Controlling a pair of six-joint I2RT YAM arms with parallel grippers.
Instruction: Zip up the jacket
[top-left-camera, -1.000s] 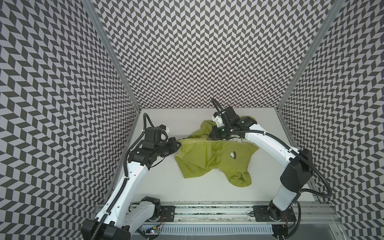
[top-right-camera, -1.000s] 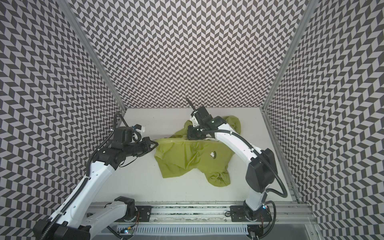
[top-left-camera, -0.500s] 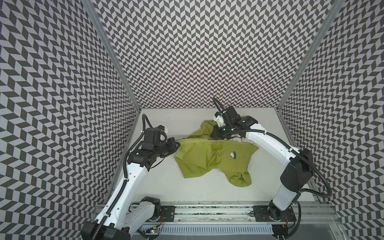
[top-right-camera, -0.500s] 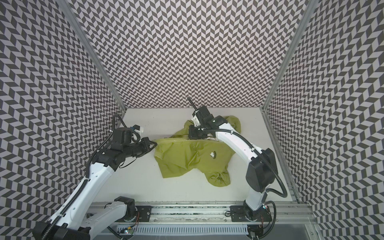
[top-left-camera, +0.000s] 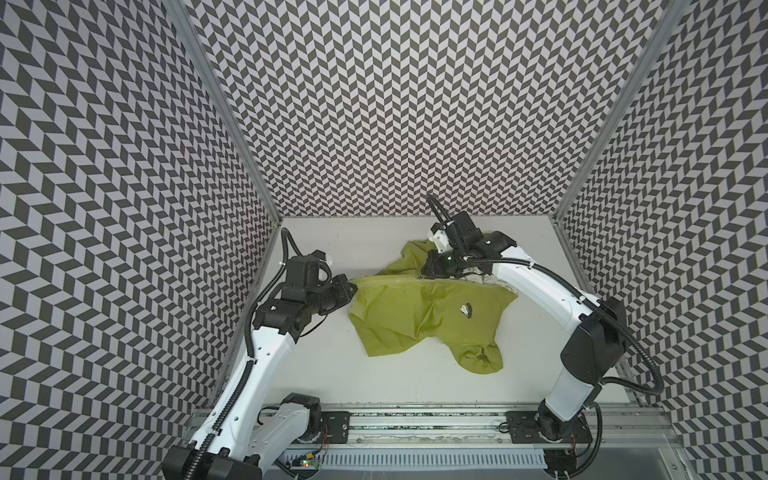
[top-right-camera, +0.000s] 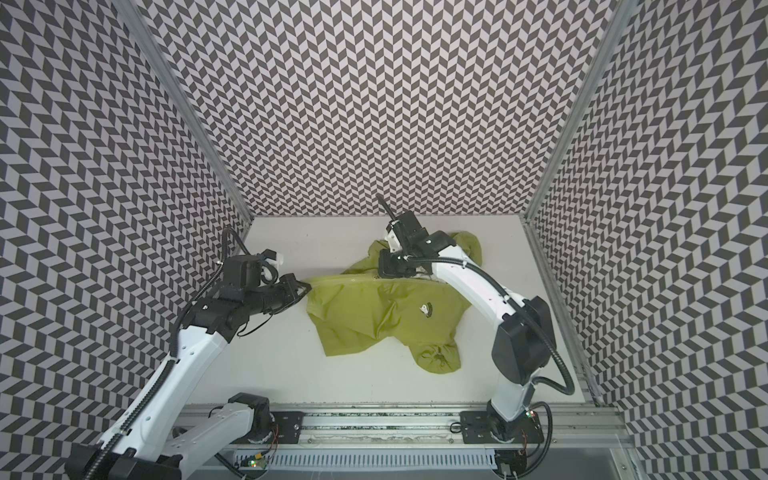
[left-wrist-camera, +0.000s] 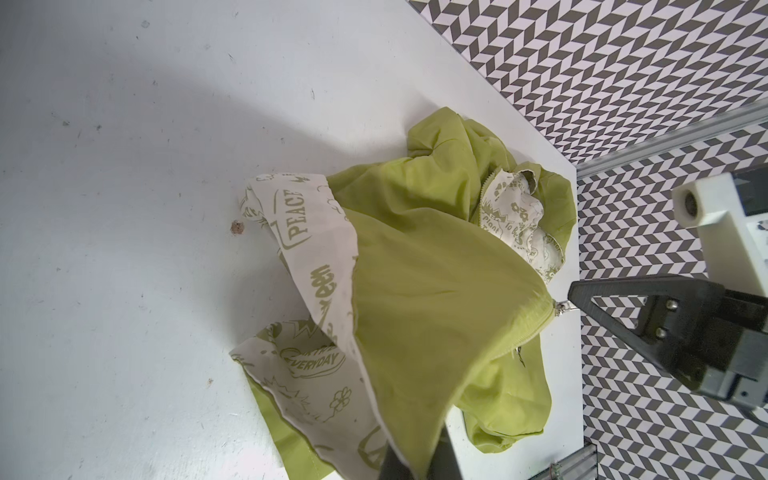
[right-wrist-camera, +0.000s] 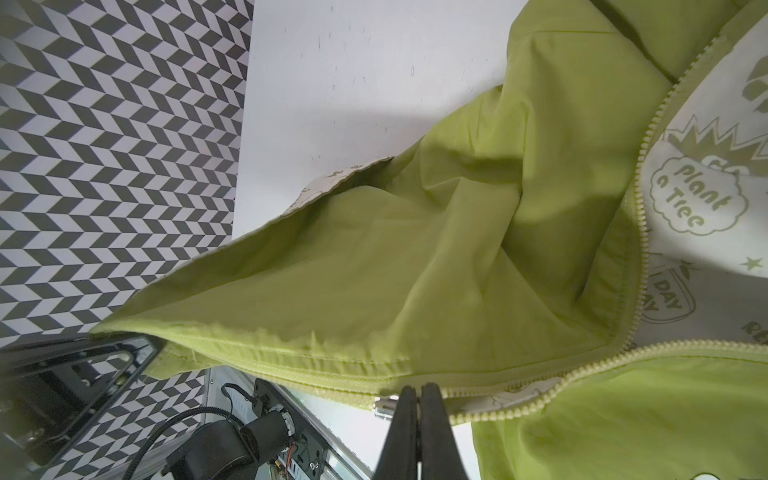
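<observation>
I am clamping the jacket (top-left-camera: 415, 316) at nine o'clock with the left hand (top-left-camera: 350, 287), and its zipper pull (right-wrist-camera: 383, 406) with the right hand (right-wrist-camera: 417, 395).

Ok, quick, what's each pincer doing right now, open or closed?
The left pincer is closed, gripping the jacket at its edge.
The right pincer is closed on the zipper pull.

All the text I can read is on the jacket (left-wrist-camera: 436, 270) lining (left-wrist-camera: 303, 249). Left wrist view: "PEACE" in a box, "EVERYDAY" on a banner, a partial "…een", and "Plant" on a second lining patch. Right wrist view: "Plant a Tree" in a cloud shape, and "DAY" on a badge, partly cut off. The chest logo (top-left-camera: 465, 309) has lettering too small for me to read in both top views.
</observation>
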